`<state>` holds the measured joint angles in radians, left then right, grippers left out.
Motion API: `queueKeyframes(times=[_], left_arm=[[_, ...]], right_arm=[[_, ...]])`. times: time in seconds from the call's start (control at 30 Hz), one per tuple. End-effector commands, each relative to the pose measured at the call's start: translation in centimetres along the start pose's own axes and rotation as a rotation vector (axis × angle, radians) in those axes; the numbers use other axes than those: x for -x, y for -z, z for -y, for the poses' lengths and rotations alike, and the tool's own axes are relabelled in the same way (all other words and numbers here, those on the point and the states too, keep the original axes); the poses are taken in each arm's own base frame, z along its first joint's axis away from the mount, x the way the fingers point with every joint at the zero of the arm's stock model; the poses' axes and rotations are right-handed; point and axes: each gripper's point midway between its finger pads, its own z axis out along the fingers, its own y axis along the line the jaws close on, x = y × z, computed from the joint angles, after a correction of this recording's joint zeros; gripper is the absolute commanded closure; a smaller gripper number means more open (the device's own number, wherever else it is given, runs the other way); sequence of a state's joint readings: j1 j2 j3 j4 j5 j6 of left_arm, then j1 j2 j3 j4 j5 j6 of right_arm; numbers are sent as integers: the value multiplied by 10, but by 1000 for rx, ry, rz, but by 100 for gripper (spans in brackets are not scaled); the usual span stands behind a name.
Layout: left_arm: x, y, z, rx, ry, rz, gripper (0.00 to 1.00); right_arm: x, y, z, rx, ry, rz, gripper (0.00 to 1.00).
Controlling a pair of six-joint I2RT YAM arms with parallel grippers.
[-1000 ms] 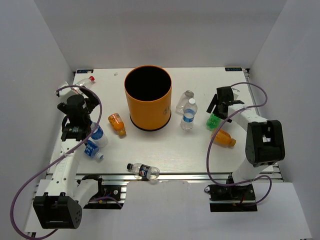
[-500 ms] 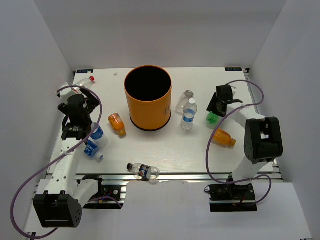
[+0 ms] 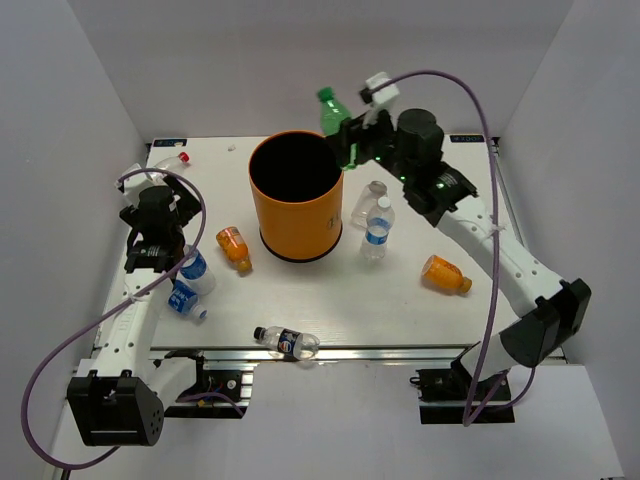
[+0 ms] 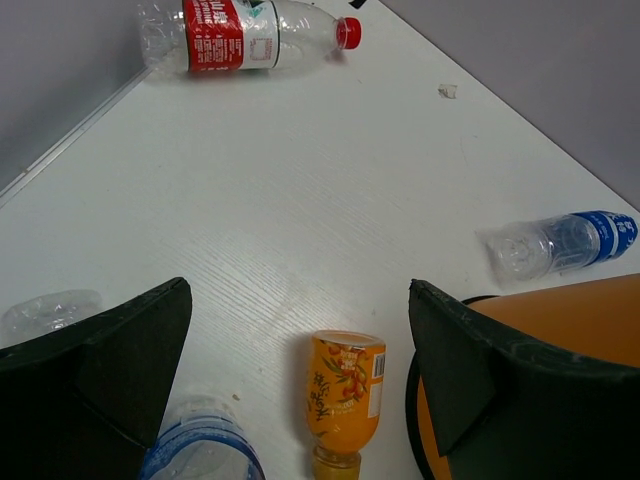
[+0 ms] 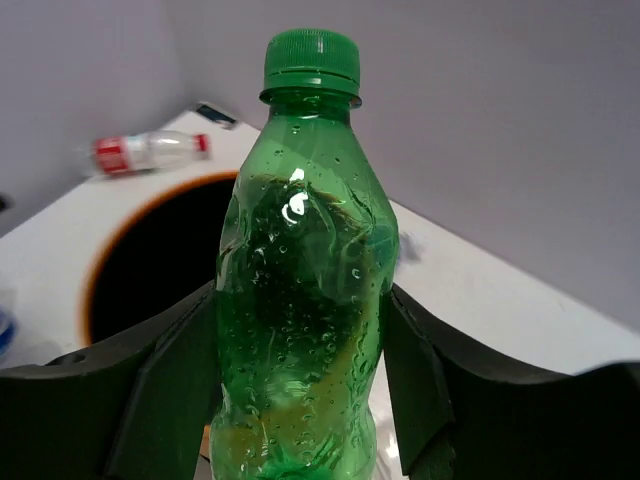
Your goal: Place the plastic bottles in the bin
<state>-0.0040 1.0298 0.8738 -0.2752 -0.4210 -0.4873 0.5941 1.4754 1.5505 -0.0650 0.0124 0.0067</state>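
One green bottle (image 5: 300, 270) is gripped upright in the right jaws, held aloft near the far rim of the orange bin (image 3: 300, 228). The left jaws are spread empty to the left of an orange bottle (image 4: 343, 395) lying beside it.

- My left arm (image 3: 135, 300) lies low and stretched forward, the left gripper (image 4: 300, 290) with jaws wide apart, holding nothing.
- My right arm (image 3: 500, 250) is raised, reaching forward and leftward, the right gripper (image 5: 300, 300) clamped on the upright green bottle (image 5: 300, 200).
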Motion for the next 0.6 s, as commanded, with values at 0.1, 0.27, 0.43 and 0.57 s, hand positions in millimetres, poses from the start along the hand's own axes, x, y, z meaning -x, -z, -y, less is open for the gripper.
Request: queueKeyframes(times=[0.1,0.27,0.43,0.57], left_arm=[[13,4,13,-53,6,9,2],[10,3,17,-74,-1,-8,2],[9,3,20,-84,-12,-21,2],[7,3,25,-117,-16,-30,2]], right_arm=[[-8,-38,-91,269,190,-24,52],[-27,-74,-92,244,177,-94,38],[-21,-74,-101,297,187,-100,16],[-10,-61,-95,281,220,-99,11]])
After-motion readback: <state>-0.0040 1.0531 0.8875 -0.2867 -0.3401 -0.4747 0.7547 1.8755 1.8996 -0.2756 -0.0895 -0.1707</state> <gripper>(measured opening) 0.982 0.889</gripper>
